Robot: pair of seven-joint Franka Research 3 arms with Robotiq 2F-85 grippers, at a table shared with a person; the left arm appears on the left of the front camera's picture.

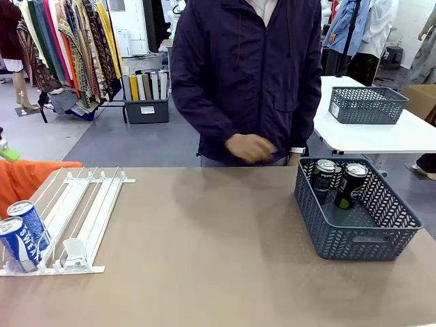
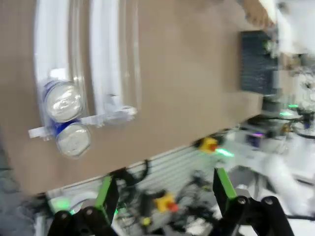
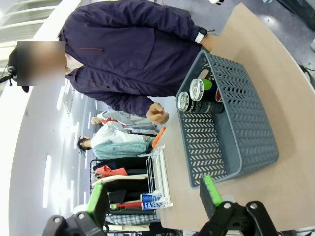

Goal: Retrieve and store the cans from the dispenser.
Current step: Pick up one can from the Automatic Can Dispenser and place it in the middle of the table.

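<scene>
the left claw [image 2: 165,196] hangs above the near edge of the tan counter [image 1: 204,259], its two green-padded fingers spread wide with nothing between them. beyond that claw and off towards its left finger, well apart from it, lies the dispenser [image 2: 106,73], a flat white rack of long rails. two blue cans [image 2: 63,101] with silver tops stand one behind the other in its outer lane at the end nearest the claw. this view is blurred, so the nearer can may be touching the rack's end bar or sitting just past it.

the right claw [image 3: 153,199] is also spread wide and holds nothing. just ahead of it, near its right finger, a grey perforated basket [image 3: 236,142] sits on the counter. two black cans [image 3: 189,102] with green marks stand upright and side by side in the basket's corner farthest from the claw. farther out between the fingers, the dispenser and a blue can show small at the counter's other end.

from the front, the blue cans [image 1: 30,225] and the dispenser [image 1: 82,218] are on the left and the basket [image 1: 361,238] is on the right. a person in a dark jacket stands across the counter, one hand [image 1: 248,148] loosely closed above its far edge.
</scene>
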